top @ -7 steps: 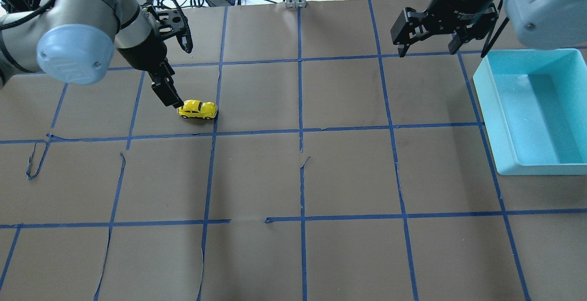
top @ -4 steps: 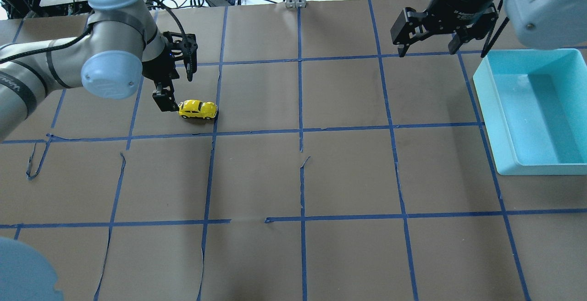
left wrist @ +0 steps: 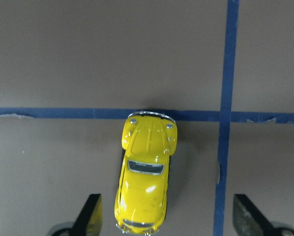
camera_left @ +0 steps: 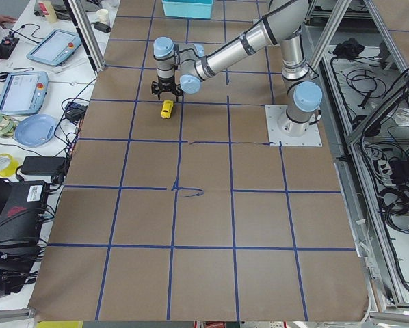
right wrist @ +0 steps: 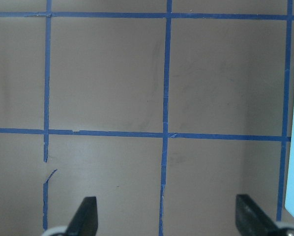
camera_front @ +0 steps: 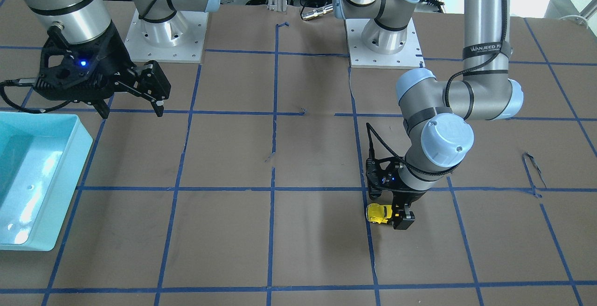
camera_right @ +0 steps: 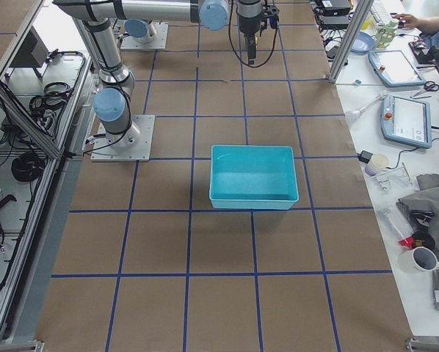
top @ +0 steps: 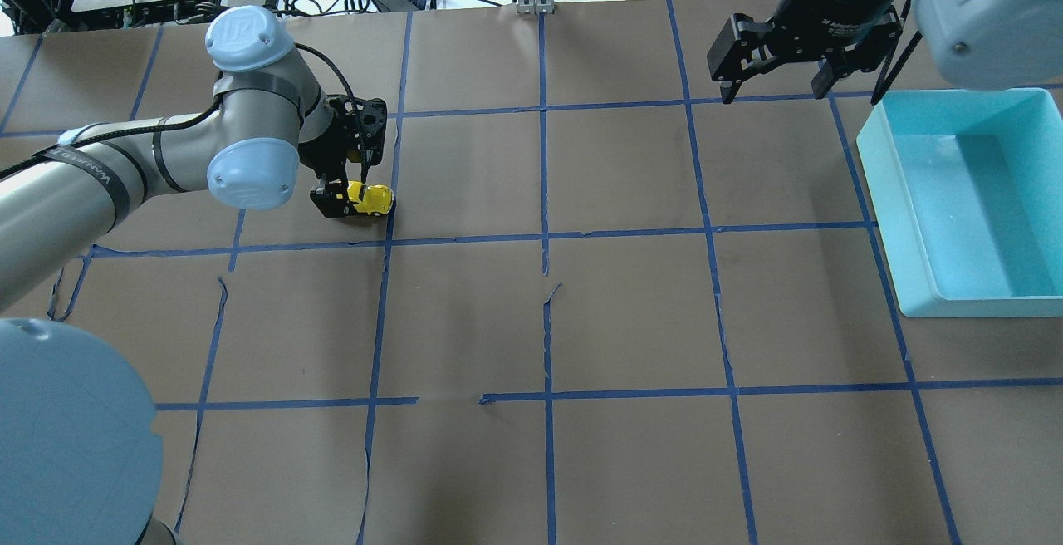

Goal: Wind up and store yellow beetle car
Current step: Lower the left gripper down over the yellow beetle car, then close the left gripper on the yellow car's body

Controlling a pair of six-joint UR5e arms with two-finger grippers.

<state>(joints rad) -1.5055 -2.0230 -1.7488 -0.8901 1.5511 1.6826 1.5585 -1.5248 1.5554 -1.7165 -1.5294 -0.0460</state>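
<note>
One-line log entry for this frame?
left gripper open, straddling yellow beetle car on table | right gripper open, hovering beside teal bin | car not yet stored

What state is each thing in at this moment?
Tiny glossy yellow beetle toy car: upright on its wheels, not gripped.
Left end effector: open, fingers either side of the car.
Right end effector: open, holding nothing.
Turquoise rectangular plastic bin: upright, empty.

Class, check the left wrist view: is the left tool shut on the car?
No: the left tool is open, with bare table showing between the car and one finger.
</note>
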